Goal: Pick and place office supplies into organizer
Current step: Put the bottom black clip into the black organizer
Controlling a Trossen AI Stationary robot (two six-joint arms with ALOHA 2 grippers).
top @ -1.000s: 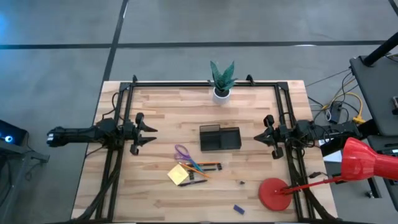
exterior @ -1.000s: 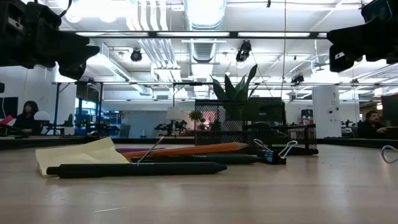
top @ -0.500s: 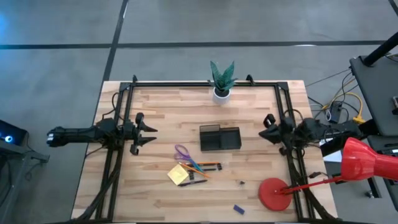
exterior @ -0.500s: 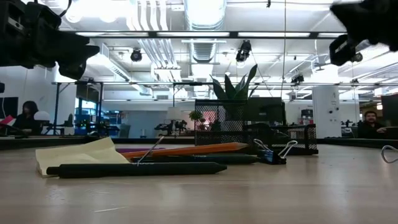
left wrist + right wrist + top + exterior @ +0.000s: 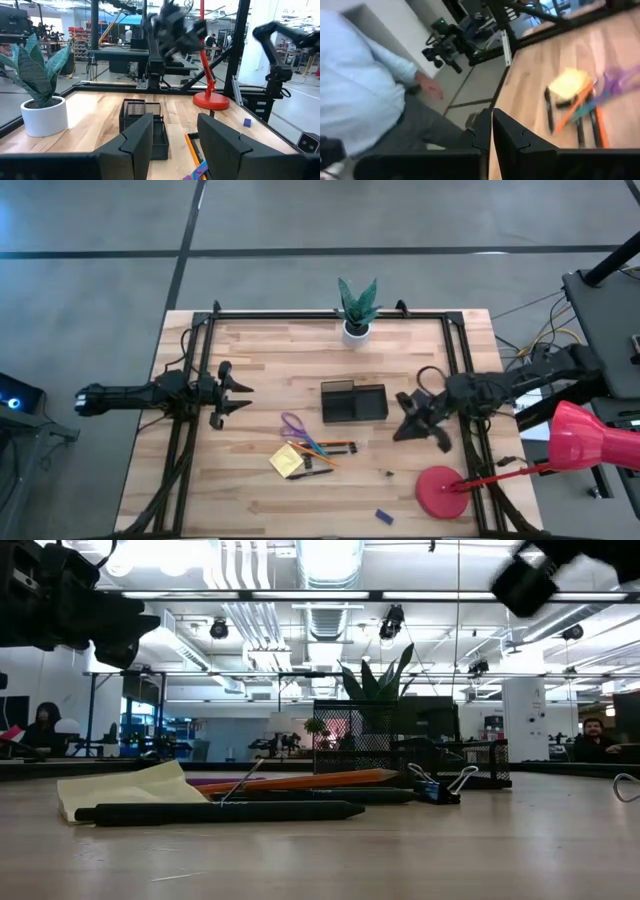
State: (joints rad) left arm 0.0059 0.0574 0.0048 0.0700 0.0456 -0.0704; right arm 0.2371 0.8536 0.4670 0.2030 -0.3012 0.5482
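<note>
The office supplies lie near the table's front: purple scissors (image 5: 292,423), a yellow sticky pad (image 5: 287,461), orange and black pens (image 5: 327,448) and a small blue block (image 5: 383,516). The black organizer (image 5: 354,402) stands at the middle, resting on its base. My right gripper (image 5: 403,425) hangs shut above the table, just right of the organizer, and touches nothing. Its wrist view looks over the pad (image 5: 568,82) and the pens (image 5: 580,112). My left gripper (image 5: 243,394) waits open at the left side, level, with the organizer (image 5: 142,125) ahead of it.
A potted plant (image 5: 357,310) stands at the far edge. A red lamp has its round base (image 5: 440,490) at the near right corner. A binder clip (image 5: 389,474) lies right of the pens. A person in a light blue shirt (image 5: 355,75) stands off the table's near edge.
My right gripper has left its place at the table's right edge. It has swung out over the table toward the organizer and the near edge, risen and rolled about its own axis. It has stayed shut. The things on the table have not moved.
</note>
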